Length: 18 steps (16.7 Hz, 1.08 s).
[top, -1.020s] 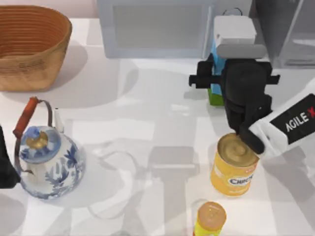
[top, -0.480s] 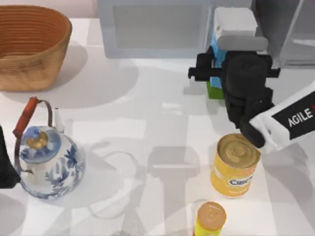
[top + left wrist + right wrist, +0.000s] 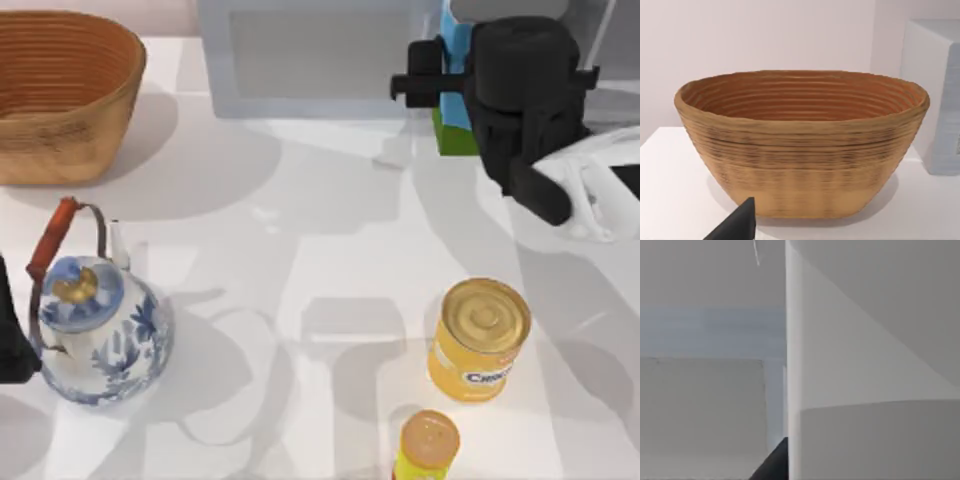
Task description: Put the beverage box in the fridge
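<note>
Lifted fridgeward, beverage box [image 3: 455, 60] half-hidden behind right claw [image 3: 470, 75].

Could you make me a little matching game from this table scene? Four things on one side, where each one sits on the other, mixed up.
Things:
1. wicker basket
2. blue-and-white teapot
3. beverage box
4. large yellow can

Places:
A. far end of the table, right of the middle, against the right gripper
B. near right part of the table, standing free
C. far left corner of the table
D. near left part of the table, close to the parked left arm

Pairs: 1-C, 2-D, 3-A, 4-B
</note>
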Tool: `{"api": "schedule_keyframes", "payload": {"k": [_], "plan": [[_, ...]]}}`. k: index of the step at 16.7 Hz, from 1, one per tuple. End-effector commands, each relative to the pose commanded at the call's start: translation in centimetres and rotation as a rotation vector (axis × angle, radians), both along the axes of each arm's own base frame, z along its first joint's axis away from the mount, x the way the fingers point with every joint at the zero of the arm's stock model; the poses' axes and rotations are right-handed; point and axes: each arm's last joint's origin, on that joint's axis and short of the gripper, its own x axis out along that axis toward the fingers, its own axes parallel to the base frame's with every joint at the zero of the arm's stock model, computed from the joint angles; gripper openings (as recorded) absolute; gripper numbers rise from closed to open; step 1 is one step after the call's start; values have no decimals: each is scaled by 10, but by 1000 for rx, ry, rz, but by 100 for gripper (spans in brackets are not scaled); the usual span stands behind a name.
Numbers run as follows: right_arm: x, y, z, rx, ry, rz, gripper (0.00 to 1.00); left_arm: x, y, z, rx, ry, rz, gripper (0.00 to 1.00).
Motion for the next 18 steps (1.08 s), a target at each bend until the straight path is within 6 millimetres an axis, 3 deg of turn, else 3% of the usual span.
{"api": "schedule_keyframes", "payload": {"k": [2, 4, 11, 14, 18], "plan": [[-3, -1, 30, 16, -25, 1, 0, 0, 0, 0, 0, 0, 0, 100], [-3, -2, 46, 34, -47, -1, 0, 0, 0, 0, 0, 0, 0, 100], [-7, -8, 49, 37, -49, -2, 0, 0, 0, 0, 0, 0, 0, 100], [-26, -35, 68, 45, -68, -3, 0, 0, 0, 0, 0, 0, 0, 100], [-77, -86, 97, 59, -121, -4, 0, 0, 0, 0, 0, 0, 0, 100]]}}
